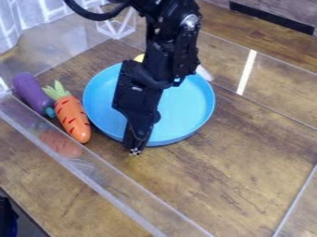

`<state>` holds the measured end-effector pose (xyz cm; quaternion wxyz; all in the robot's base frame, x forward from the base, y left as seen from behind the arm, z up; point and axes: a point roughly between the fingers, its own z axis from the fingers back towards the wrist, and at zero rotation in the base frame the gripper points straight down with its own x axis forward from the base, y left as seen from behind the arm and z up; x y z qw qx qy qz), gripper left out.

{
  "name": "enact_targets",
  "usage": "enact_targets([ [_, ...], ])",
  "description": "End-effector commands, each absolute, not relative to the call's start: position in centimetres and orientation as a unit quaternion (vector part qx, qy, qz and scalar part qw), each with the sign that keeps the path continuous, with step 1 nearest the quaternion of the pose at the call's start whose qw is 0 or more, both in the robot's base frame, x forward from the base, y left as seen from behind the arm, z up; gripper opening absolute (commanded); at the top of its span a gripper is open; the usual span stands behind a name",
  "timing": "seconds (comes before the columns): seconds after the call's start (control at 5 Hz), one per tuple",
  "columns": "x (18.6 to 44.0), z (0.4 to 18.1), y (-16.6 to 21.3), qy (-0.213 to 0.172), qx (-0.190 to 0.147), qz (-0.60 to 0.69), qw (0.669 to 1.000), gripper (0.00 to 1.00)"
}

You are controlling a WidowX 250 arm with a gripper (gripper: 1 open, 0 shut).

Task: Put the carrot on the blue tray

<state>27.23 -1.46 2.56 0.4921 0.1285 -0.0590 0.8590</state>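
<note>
Tool point(133, 149), its fingers together, over the near rim of the blue tray point(186, 111); carrot point(72, 116) on the wooden counter point(210, 190), to one side of the tool and apart from it, lies between tray and eggplant point(30, 92)

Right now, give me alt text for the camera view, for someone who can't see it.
A black robot arm reaches down over a round blue tray, its closed jaws low at the rim. An orange toy carrot lies on the wooden table left of the tray, beside a purple eggplant.
</note>
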Motion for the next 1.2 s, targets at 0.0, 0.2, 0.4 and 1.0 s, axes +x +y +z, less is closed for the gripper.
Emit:
enact_targets([
  [0.0, 27.7, 3.6, -0.5, -0.055, 0.136, 0.867, 0.476, 0.00],
  [0.2, 27.1, 3.4, 0.5, -0.052, 0.140, 0.875, 0.461, 0.00],
  [0.4, 26.4, 3.3, 1.2, -0.050, 0.143, 0.881, 0.448, 1.00],
  [1.0, 25.2, 2.4, 2.4, -0.046, 0.146, 0.899, 0.409, 0.00],
])
